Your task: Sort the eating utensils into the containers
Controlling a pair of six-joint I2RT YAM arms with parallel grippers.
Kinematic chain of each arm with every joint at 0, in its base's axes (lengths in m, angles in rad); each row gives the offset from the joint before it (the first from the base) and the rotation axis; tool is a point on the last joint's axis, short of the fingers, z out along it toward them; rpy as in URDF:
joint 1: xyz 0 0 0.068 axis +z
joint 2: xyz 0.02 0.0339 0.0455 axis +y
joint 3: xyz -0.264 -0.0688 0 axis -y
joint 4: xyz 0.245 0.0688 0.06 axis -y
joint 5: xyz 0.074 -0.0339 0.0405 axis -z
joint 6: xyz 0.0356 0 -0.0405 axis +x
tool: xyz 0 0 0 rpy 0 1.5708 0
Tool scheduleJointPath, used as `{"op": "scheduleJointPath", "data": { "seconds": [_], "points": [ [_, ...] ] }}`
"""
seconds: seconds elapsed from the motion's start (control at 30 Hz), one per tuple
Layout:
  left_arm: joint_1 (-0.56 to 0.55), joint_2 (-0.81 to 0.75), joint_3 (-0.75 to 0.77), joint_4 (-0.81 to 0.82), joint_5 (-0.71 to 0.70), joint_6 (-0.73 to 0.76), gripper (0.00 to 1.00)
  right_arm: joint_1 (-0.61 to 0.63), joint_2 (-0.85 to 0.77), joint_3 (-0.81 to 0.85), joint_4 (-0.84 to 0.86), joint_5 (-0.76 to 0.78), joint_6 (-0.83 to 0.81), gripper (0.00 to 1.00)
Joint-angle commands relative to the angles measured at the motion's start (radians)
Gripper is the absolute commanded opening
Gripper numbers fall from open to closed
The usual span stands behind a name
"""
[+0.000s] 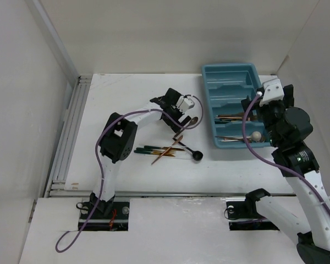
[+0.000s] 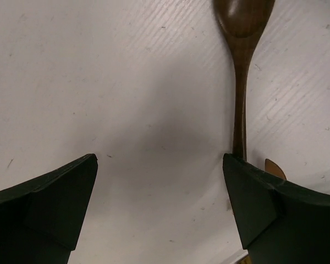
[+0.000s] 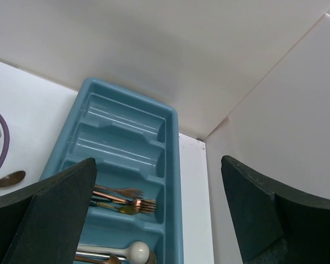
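- Utensils not in the tray lay in a loose bunch on the white table point(image 1: 126, 99) in front of the left arm. I saw dark green-handled sticks point(image 1: 147, 148), copper sticks point(image 1: 168, 154) crossing them, and a black round-headed spoon point(image 1: 197, 156) at the right end of the bunch.
- Left gripper point(image 2: 159, 159) was low over the table just beyond that bunch. Its fingers point(image 2: 49, 203) stood wide apart, with only bare table surface between them.
- Brown spoon point(image 2: 242, 99) lay flat on the table with its bowl pointing away from the left gripper. Its handle ran back to the inner edge of the right-hand finger, and I could not tell whether the two touched.
- Teal-blue tray point(image 1: 231, 67) sat at the far right of the table, with its long compartments lying side by side.
- Right gripper point(image 3: 158, 162) hung above the near part of the tray. Its fingers were spread wide and held nothing.
- Copper and gold forks point(image 3: 126, 201) lay together in one compartment towards the near end of the tray.
- Cream-white spoon point(image 3: 138, 252) lay in the next compartment, nearer the arms, with a copper piece beside it. I could not make out what that piece was.
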Motion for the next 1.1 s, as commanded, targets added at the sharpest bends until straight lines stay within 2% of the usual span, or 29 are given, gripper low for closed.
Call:
{"op": "scheduleJointPath", "data": {
  "seconds": [0.0,0.07,0.3,0.43,0.57,0.67,0.73,0.77,0.87,0.9,0.93,0.97,1.07],
  "points": [
    [0.008,-0.031,0.028,0.019,0.057,-0.009,0.96,0.01,-0.001,0.046,0.006,-0.003,0.011,0.99],
    [0.008,-0.031,0.054,0.009,0.048,-0.027,0.93,0.01,-0.001,0.055,0.006,-0.003,0.011,0.99],
    [-0.017,-0.031,0.254,-0.053,0.086,-0.09,0.93,0.01,0.018,0.055,0.006,-0.003,0.011,0.99],
    [-0.08,-0.031,0.185,-0.063,0.087,-0.029,0.93,0.01,0.018,0.055,0.006,-0.003,0.011,0.99],
    [-0.104,0.059,0.15,-0.119,0.061,-0.019,0.93,0.01,-0.002,0.055,0.006,0.007,0.011,0.99],
    [-0.104,0.105,0.15,-0.129,0.018,-0.032,0.86,0.01,-0.011,0.046,-0.003,0.017,0.011,0.99],
    [-0.104,0.125,0.15,-0.138,0.018,-0.023,0.78,0.01,-0.011,0.046,-0.003,0.017,0.011,0.99],
    [-0.104,0.125,0.15,-0.138,0.03,-0.022,0.64,0.01,-0.011,0.046,-0.003,0.017,0.011,0.99],
    [-0.113,0.134,0.159,-0.138,0.021,-0.022,0.41,0.01,-0.011,0.046,-0.003,0.017,0.011,0.99],
    [-0.113,0.148,0.177,-0.149,0.021,-0.022,0.2,0.01,-0.011,0.046,0.006,0.017,0.011,0.99],
    [-0.113,0.162,0.192,-0.149,0.01,-0.022,0.05,0.01,-0.011,0.046,0.006,0.017,0.011,0.99],
    [-0.113,0.162,0.208,-0.149,-0.019,-0.022,0.0,0.01,-0.011,0.046,0.015,0.017,0.011,0.99],
    [-0.113,0.162,0.295,-0.149,-0.061,-0.036,0.0,0.01,-0.011,0.046,0.015,0.017,0.011,0.99]
  ]
}}
